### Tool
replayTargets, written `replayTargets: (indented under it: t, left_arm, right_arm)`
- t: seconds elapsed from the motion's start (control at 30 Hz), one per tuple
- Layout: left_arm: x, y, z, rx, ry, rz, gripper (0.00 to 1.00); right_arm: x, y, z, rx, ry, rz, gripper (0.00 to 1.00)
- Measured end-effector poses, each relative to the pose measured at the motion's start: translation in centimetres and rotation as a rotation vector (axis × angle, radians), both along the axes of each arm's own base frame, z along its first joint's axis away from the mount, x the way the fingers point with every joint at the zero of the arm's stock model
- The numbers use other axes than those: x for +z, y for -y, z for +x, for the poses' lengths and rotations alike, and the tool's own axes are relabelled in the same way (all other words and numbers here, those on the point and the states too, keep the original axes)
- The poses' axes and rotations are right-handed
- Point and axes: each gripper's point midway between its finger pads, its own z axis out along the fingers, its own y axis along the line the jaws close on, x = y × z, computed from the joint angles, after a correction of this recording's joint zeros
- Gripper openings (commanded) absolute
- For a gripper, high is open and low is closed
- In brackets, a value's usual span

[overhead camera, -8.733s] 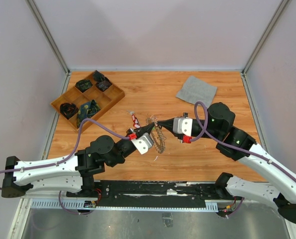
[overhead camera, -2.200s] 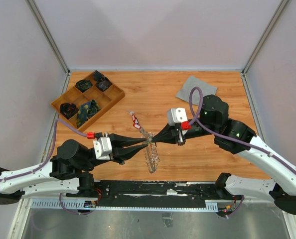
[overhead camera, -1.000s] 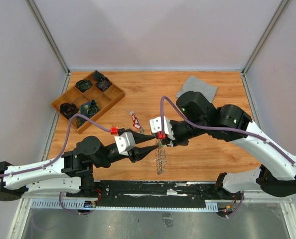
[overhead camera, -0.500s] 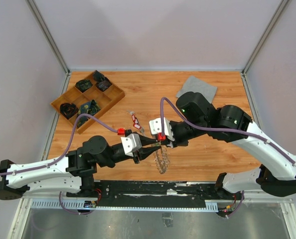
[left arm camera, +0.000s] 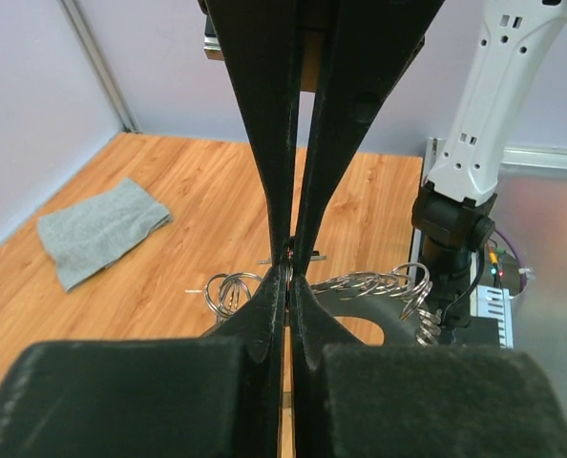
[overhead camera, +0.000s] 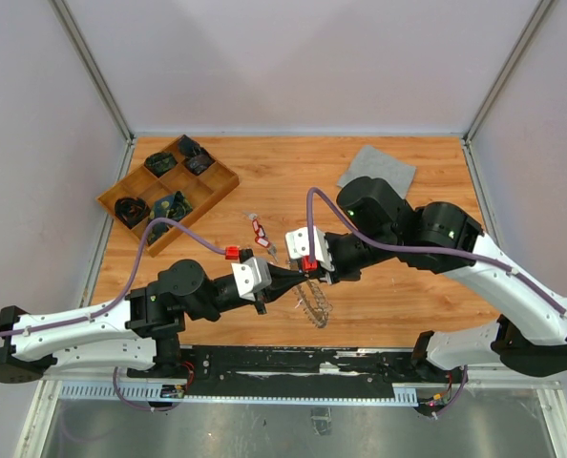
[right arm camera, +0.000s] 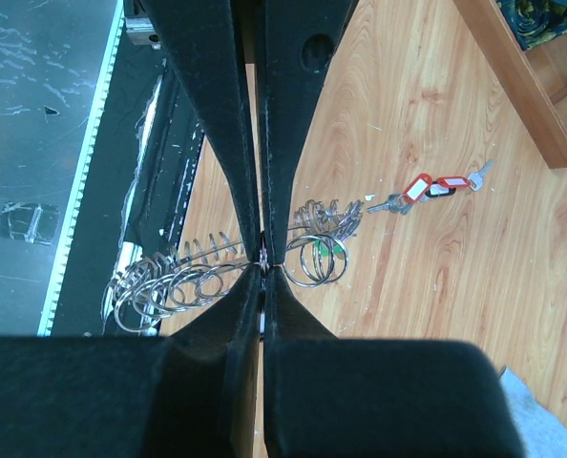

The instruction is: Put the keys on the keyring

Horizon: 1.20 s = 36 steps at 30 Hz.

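Where the two pairs of fingertips meet above the near middle of the table (overhead camera: 264, 172), the keyring (overhead camera: 314, 303) hangs. It is a thin silver ring fringed with small wire loops, and it tilts down toward the near edge. The left gripper (left arm camera: 288, 277) is pinched tight on the ring's wire from the left. The right gripper (right arm camera: 262, 258) is clamped on the same wire from the right, its tips just beside the other pair. The keys (right arm camera: 419, 187) with red tags lie flat on the wood, just far-left of the ring and apart from it. A wooden tray (overhead camera: 205, 204) sits at the far left and a grey cloth (overhead camera: 376, 172) at the far right.
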Motion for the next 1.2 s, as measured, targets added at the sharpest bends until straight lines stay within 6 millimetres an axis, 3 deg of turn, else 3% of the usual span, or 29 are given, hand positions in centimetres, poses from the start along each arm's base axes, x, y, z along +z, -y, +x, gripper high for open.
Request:
replayTargets:
  t: [0.13,0.37,0.47,0.7,1.0,1.2]
  left_arm:
    - [0.0,0.0,0.0,0.001,0.000,0.001,0.01]
    - [0.0,-0.3,0.1,0.011,-0.003,0.006,0.01]
    - [-0.1,-0.5,0.2,0.016,-0.005,0.010,0.00]
    - [1.6,-2.7,0.2,0.047,-0.001,-0.074,0.01]
    - [2.7,-4.9,-0.1,0.064,-0.006,-0.185,0.01]
    - [3.8,-5.6,-0.1,0.068,0.004,-0.235,0.00]
  right_arm:
    - [0.0,0.0,0.0,-0.001,0.001,0.000,0.01]
    - [0.5,-0.2,0.3,-0.015,0.029,0.044,0.25]
    - [1.5,0.1,0.4,-0.032,0.062,0.101,0.30]
    - [3.7,0.4,0.6,-0.090,0.114,0.262,0.33]
    - [3.2,-1.3,1.6,-0.227,0.034,0.475,0.37]
    - [3.9,-2.5,1.6,-0.244,-0.020,0.595,0.40]
